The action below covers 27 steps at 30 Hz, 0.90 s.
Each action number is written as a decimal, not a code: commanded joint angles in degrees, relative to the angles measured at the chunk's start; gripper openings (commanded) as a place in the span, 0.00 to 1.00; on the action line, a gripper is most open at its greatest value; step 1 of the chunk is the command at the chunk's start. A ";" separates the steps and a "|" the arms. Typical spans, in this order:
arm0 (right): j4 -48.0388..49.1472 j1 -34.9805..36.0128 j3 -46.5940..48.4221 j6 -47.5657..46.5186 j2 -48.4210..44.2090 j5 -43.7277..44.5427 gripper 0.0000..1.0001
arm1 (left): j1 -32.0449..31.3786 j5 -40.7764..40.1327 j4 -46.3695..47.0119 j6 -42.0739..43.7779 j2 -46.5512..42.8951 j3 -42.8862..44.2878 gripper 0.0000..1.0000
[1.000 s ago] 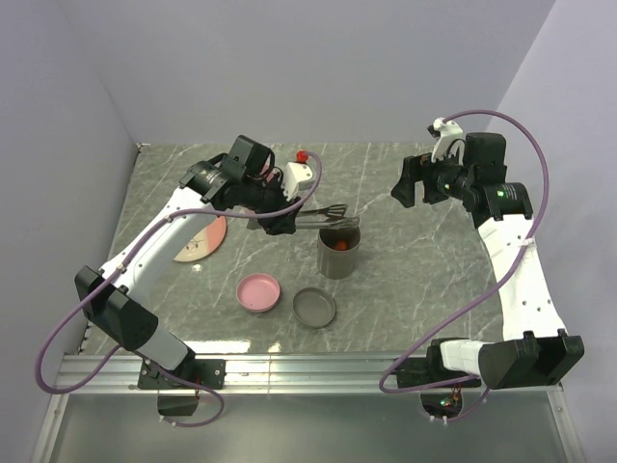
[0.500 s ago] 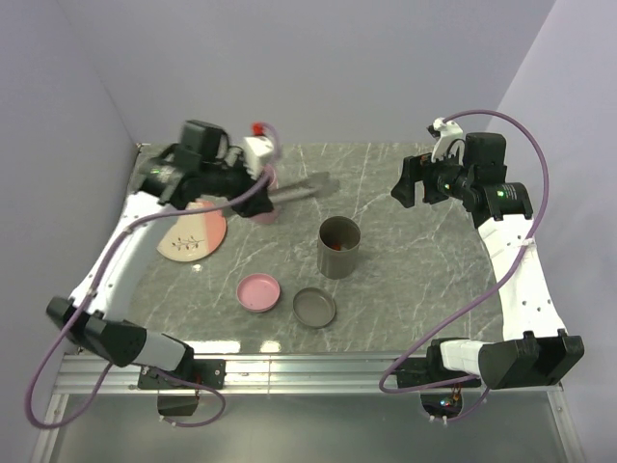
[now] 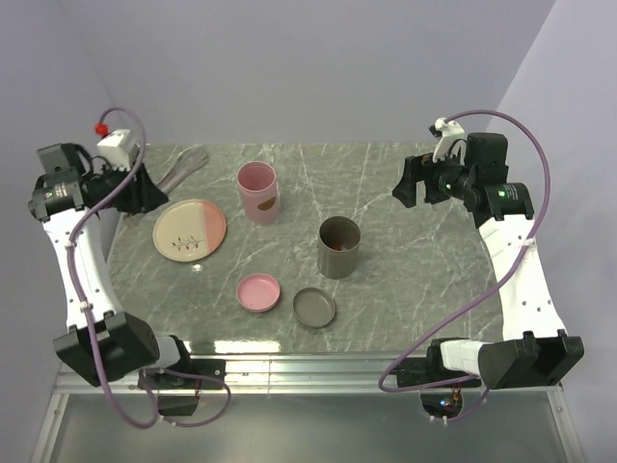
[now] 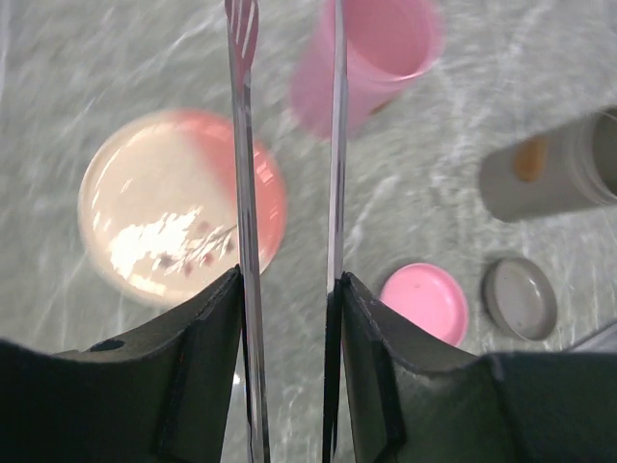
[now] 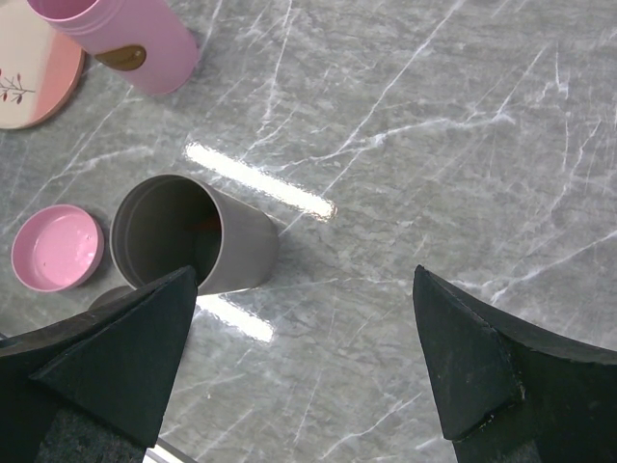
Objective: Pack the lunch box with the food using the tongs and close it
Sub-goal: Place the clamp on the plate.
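Note:
My left gripper (image 3: 143, 189) hangs at the far left, above the table's back left corner, shut on the silver tongs (image 3: 181, 170). In the left wrist view the two tongs arms (image 4: 335, 174) run up from between the fingers (image 4: 207, 328), spread apart, and I see nothing between their tips. The lunch box is two open upright tubs: a grey one (image 3: 338, 249) at centre with a small orange-red food bit (image 3: 335, 247) inside, and a pink one (image 3: 258, 191) behind it. My right gripper (image 3: 413, 183) hovers open at the back right, its fingers (image 5: 145, 338) wide over bare table.
A pink and cream plate (image 3: 190, 230) with a printed twig lies left of the tubs, with no food showing on it. A pink lid (image 3: 259, 292) and a grey lid (image 3: 314, 308) lie side by side in front of the grey tub.
My left arm has swung from over the grey tub out to the far left with the tongs, uncovering the pink tub. The right arm has not moved.

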 commanded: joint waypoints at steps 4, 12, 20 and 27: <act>0.30 -0.44 1.31 -0.47 -1.83 -0.70 1.00 | 8.71 -0.21 1.06 4.21 3.06 -6.48 0.48; 0.83 -0.44 0.25 -0.29 -1.74 -0.70 1.00 | 8.81 -7.76 5.98 4.57 7.19 -13.60 0.49; -0.58 -0.53 0.87 -0.47 -0.51 -0.87 1.00 | 6.10 -14.71 16.33 2.63 8.52 -20.19 0.50; -0.93 -0.53 0.69 -0.47 -0.25 -0.70 1.00 | 2.22 -22.10 23.73 2.54 7.72 -27.05 0.50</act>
